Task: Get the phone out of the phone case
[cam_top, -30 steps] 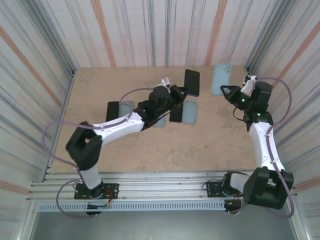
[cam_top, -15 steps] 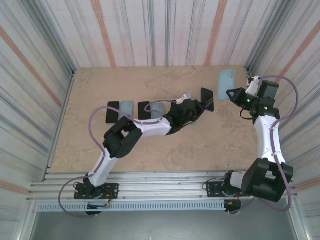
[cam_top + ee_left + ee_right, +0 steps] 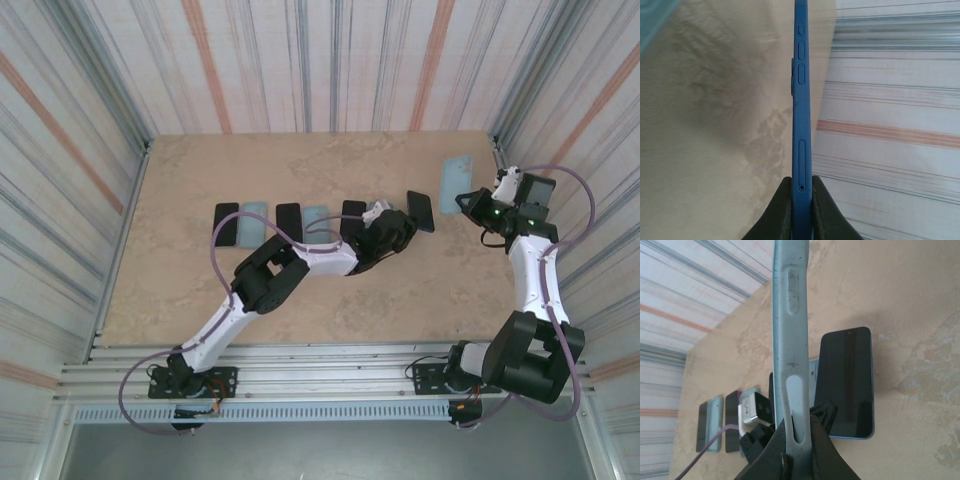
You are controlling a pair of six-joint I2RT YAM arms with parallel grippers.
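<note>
Top external: phone (image 3: 420, 210) and pale blue case (image 3: 457, 180) are apart, with a strip of bare desk (image 3: 190, 180) between them. Each arm holds one piece, at the right side of the desk.

Left wrist: left fingers (image 3: 782, 212) are clamped on the phone's bottom end, pinching front and back. The phone runs straight out from them, edge-on, blue rim with side buttons showing. Gripping by the end leaves the whole body free, which suits sliding it clear of a sleeve.

Right wrist: right fingers (image 3: 821, 442) are closed on the case by its lower edge, also edge-on. The button cut-outs show along a thin wall, so I judge it empty. Past it the phone shows dark screen up, and a shadow on the desk beside it suggests it is off the surface.

Reading: each arm carries its own piece down toward the desk, the two already apart. Separation looks done.

Row of dark phones and pale cases (image 3: 289, 218) lies flat left of the phone, alternating. The likely next need is a free spot at the row's right end for this pair. Risk: an end-pinched phone could pivot as it is lowered
</note>
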